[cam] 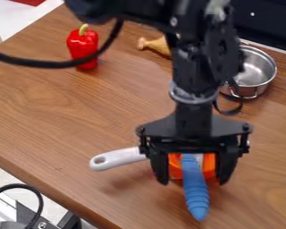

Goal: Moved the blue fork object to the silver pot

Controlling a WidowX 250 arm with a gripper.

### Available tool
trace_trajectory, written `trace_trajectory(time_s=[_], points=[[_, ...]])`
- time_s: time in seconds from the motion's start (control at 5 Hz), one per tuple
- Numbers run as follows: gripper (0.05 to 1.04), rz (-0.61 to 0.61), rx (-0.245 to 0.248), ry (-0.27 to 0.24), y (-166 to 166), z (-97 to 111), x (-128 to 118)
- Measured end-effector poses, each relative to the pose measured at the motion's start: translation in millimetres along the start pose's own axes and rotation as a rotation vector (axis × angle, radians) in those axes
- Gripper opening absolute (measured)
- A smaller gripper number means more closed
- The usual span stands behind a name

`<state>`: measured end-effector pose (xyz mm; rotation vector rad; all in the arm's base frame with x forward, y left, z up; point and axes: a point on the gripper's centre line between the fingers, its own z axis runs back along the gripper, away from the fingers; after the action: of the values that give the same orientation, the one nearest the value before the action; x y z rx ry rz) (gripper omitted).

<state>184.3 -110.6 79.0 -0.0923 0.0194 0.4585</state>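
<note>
A: Where do we place the gripper (193, 181)?
B: We locate it over the lower right of the table (109, 116), pointing down, its two jaws spread wide.
A: And between them?
B: We observe the blue fork (195, 192), its ribbed, tapering end directed toward the view's lower edge, gaps on both sides; its upper end is hidden beneath the gripper. Whether it touches the table, we cannot tell.
A: Behind the fork?
B: We note an orange object (209, 165), partly covered, and a white handle (118, 159) with a hole, extending left.
A: Farther out?
B: We find the silver pot (263, 86) toward the upper right, well apart from the fork and partly masked by the arm. Beyond the arm lies a tan, knobbed piece (157, 45); at upper left, a red pepper (82, 46) stands upright, a black cable (52, 64) crossing before it.
</note>
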Motion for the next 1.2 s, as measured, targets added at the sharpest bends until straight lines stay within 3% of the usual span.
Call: trace_trajectory(time_s=[0.2,0.4,0.8,1.2], points=[[1.001,0.002,-0.004,-0.013,-1.0,-3.1,-0.4],[0.954,0.019,0.034,0.011,0.5,-12.0,-2.2],[0.435,0.005,0.059,0.051,0.7,-12.2,-1.4],[0.401,0.034,0.087,0.170,2.7,2.7,9.8]])
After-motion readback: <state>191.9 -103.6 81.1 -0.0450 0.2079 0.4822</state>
